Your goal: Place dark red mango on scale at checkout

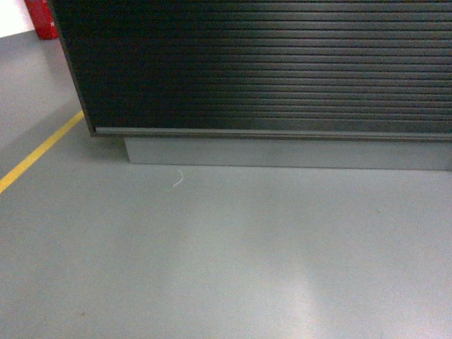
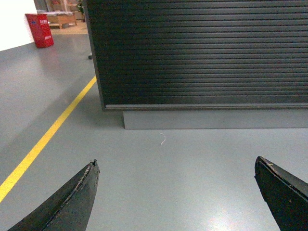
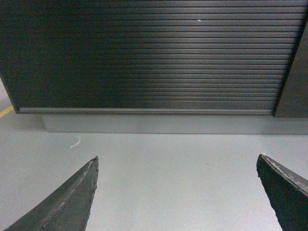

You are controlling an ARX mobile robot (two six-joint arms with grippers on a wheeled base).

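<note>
At the far side of the grey floor (image 1: 233, 261) the ribbed black front of the checkout (image 1: 268, 63) is seen, raised on a pale grey plinth (image 1: 282, 152). A yellow floor line (image 1: 39, 152) is seen at the left, with a red bin (image 2: 39, 30) far beyond it, and a small white scrap (image 1: 177, 179) is seen lying on the floor just before the plinth.

The left gripper (image 2: 175, 192) is held low with its jaws wide apart and nothing between them; the right gripper (image 3: 175, 192) is held the same way, spread and empty.

The dark red mango is not shown in any view, and neither the scale nor the counter top can be seen, since all three cameras are aimed below the counter's upper edge. Which way the mango points, and how its long axis lies, cannot be told.

The step in hand is judged to be an approach or a search. It is best done by lifting the view until the counter top and the scale are found, and by locating the fruit before either arm is committed. Once the mango is found, the jaws are best closed across its short width, so that the long axis is laid flat on the platform and rolling is avoided.
</note>
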